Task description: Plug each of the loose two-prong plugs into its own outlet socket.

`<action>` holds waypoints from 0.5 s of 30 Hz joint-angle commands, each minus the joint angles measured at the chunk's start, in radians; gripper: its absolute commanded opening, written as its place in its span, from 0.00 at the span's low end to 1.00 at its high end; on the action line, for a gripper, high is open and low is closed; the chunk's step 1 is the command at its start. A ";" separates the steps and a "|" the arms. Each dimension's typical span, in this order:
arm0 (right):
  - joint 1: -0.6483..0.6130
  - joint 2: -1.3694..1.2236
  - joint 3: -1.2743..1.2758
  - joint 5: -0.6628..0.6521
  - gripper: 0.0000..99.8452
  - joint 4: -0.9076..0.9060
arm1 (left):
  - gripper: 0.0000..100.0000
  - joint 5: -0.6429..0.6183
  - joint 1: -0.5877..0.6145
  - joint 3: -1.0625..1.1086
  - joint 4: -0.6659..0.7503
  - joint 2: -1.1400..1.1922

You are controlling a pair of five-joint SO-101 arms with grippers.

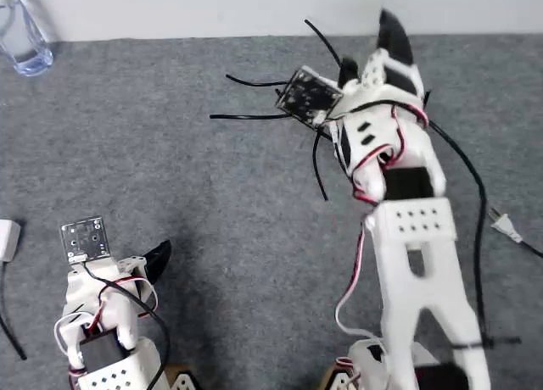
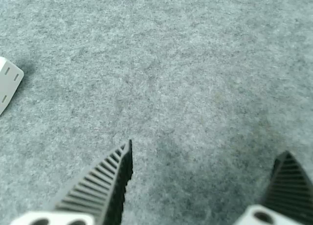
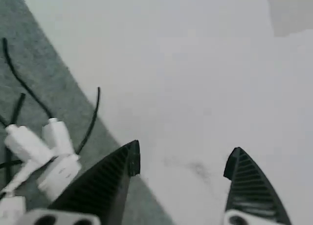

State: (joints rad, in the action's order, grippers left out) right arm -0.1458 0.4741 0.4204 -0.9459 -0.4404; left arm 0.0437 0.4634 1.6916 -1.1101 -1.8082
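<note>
high view: a grey mat (image 1: 212, 237) covers the table up to a white wall (image 1: 212, 8). the left arm (image 1: 102, 339) sits at the mat's near left corner. the right arm (image 1: 407, 220) stretches along the mat's right side to its far edge. an outlet block (image 1: 7, 237), white, lies at the mat's left edge, near the left arm. a loose two-prong plug (image 1: 506, 226) lies at the mat's right edge on a black cord. thin black cords (image 1: 254, 114) spread over the mat's far part. a clear bottle (image 1: 24, 34) stands at the mat's far left corner.

left wrist view: the left gripper (image 2: 203, 171) hangs over bare mat, its claw spread wide with nothing in it. the slotted outlet block lies on the mat, well apart from both fingers.

right wrist view: the right gripper (image 3: 183, 161) is over the mat's far edge, where the mat meets the wall, claw part open and empty. several white plugs (image 3: 58, 171) with black cords lie on the mat by that edge, none between the fingers.
</note>
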 commanded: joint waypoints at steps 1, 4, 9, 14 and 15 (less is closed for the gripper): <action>0.008 0.114 -0.005 0.206 0.26 -0.205 | 0.42 -0.012 0.002 -0.008 0.011 -0.011; 0.007 0.168 -0.005 0.321 0.26 -0.394 | 0.42 -0.012 0.002 -0.008 0.011 -0.011; 0.010 0.209 -0.003 0.534 0.26 -0.642 | 0.42 -0.014 0.002 -0.008 0.011 -0.011; 0.007 0.222 -0.003 0.761 0.26 -0.900 | 0.42 -0.014 0.002 -0.008 0.011 -0.011; 0.010 0.217 0.000 0.798 0.26 -0.944 | 0.42 -0.014 0.002 -0.008 0.009 -0.011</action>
State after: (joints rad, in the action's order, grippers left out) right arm -0.1458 0.6720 0.4235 -0.2570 -1.2566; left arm 0.0422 0.4634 1.6916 -1.1101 -1.8082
